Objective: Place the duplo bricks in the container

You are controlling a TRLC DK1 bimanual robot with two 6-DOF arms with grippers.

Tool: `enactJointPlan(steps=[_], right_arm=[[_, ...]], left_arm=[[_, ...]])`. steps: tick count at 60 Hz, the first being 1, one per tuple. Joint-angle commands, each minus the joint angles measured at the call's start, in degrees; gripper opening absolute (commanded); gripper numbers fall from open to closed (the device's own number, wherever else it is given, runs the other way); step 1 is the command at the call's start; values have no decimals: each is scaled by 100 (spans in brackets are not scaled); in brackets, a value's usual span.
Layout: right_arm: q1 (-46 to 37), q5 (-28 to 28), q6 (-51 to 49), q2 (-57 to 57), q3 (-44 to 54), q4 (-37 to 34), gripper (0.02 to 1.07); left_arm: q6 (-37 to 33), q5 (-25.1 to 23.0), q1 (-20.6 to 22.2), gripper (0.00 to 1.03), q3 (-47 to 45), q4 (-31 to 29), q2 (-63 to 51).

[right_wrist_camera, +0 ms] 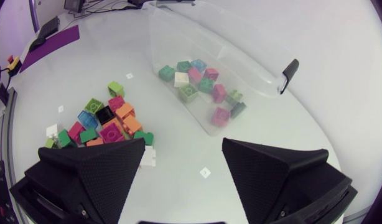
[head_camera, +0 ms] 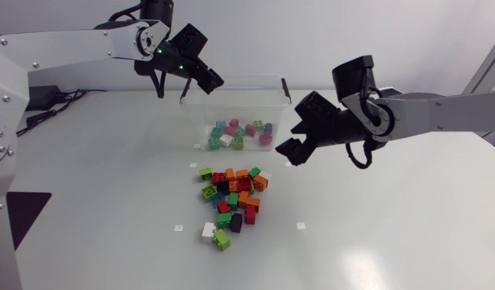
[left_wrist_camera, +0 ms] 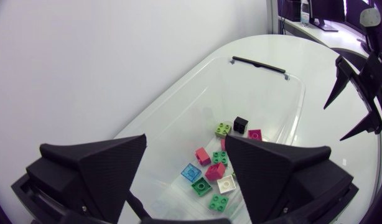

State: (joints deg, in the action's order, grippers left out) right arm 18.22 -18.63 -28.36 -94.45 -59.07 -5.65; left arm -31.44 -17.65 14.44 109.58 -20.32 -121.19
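A clear plastic container (head_camera: 276, 97) stands at the back middle of the table with several duplo bricks (head_camera: 239, 134) inside. My left gripper (head_camera: 209, 80) hangs open and empty over its left rim; through its fingers I look down on the bricks in the container (left_wrist_camera: 219, 177). A pile of loose coloured bricks (head_camera: 231, 201) lies in front of the container. My right gripper (head_camera: 293, 148) is open and empty, above the table to the right of the container's front corner. Ahead of it lie the pile (right_wrist_camera: 101, 121) and the container (right_wrist_camera: 241, 56).
A white brick and a green brick (head_camera: 215, 235) lie at the pile's near end. Small white markers (head_camera: 301, 225) dot the table. The black latch (right_wrist_camera: 289, 74) of the container sticks out at its right end.
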Motion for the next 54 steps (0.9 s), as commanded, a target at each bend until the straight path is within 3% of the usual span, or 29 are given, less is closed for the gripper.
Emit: enactJointPlan(steps=[1,24,54], right_arm=[[15,-26,-144,111,335,108,92],[296,18,-302,-644,431,284,92],[367,123,-390,-1576,-70,363,92]], left_arm=[[112,16,-2,98,107,-104,95],[-143,34,-178,98,-1395,-306,1800],[-1523,7,-459,98,-3707,-640,3409]])
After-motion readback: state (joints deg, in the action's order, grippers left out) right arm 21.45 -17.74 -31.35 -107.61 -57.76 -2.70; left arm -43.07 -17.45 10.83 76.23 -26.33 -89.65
